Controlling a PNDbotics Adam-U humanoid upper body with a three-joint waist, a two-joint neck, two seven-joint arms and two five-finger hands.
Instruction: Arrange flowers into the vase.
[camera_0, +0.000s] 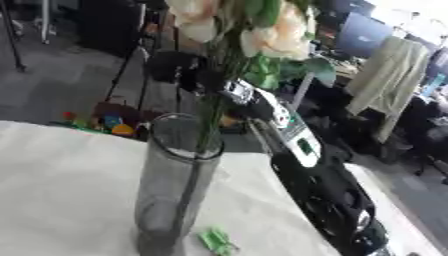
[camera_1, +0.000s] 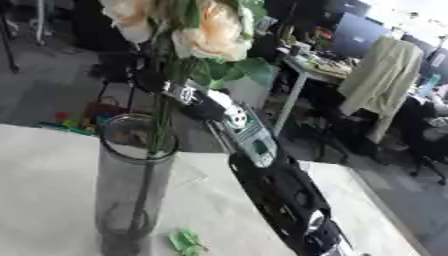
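Observation:
A tall clear glass vase (camera_0: 175, 190) stands upright on the white table (camera_0: 61, 190). Cream artificial flowers (camera_0: 276, 37) with green leaves rise above it, and their stems (camera_0: 208, 125) run down through the vase mouth towards the bottom. My right arm (camera_0: 319, 190) reaches in from the lower right. Its black right hand (camera_0: 182, 70) is curled round the stems just above the vase rim, below the blooms. The fingers are blurred and partly hidden by leaves. My left hand shows in neither view.
A small green leaf scrap (camera_0: 217, 241) lies on the table beside the vase foot. The table's far edge runs just behind the vase. Beyond it are coloured toys (camera_0: 105, 122) on the floor and a beige coat (camera_0: 385, 85) on a chair.

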